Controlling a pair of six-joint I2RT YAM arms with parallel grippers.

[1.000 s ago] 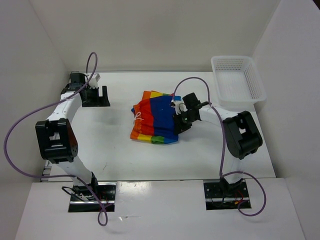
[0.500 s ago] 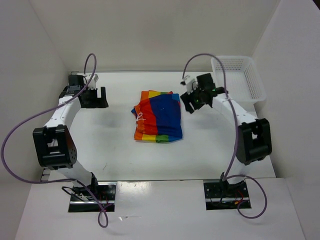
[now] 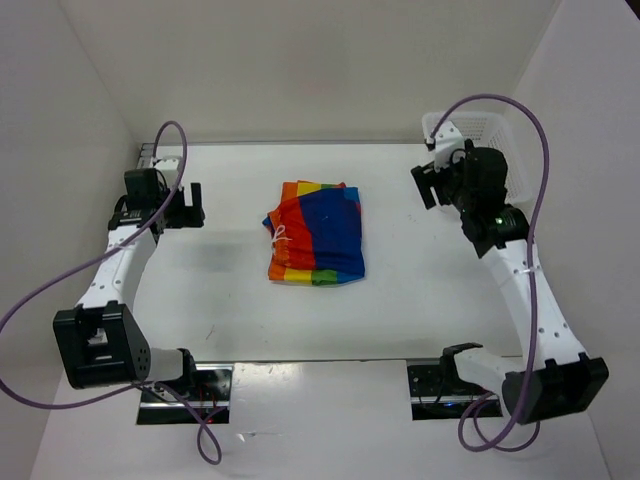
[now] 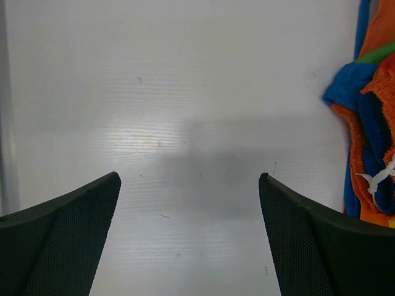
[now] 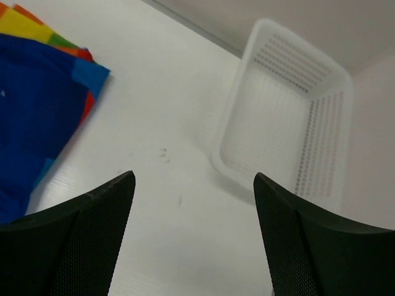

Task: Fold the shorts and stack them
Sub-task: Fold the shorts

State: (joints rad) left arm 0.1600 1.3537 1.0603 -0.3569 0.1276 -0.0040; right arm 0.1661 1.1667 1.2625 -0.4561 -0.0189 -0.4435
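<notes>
The shorts (image 3: 314, 233) lie folded in a neat rainbow-striped bundle at the middle of the table, blue panel on top, white drawstring at their left edge. Nothing touches them. My left gripper (image 3: 186, 206) hovers well to their left, open and empty; its wrist view has the shorts' (image 4: 370, 123) edge at the far right and bare table between the fingers of the left gripper (image 4: 188, 176). My right gripper (image 3: 431, 186) hangs open and empty to the right of the shorts. Its wrist view shows the right gripper (image 5: 194, 174) between the shorts (image 5: 37, 117) and the basket.
A white plastic mesh basket (image 3: 442, 123) stands at the back right corner, partly hidden behind my right arm; the right wrist view shows the basket (image 5: 278, 129) with nothing in it. White walls close in the table on three sides.
My right gripper has opened, let go of the shorts, and swung up and right toward the basket. The left arm has drawn slightly back toward the near side. The shorts stay put.
</notes>
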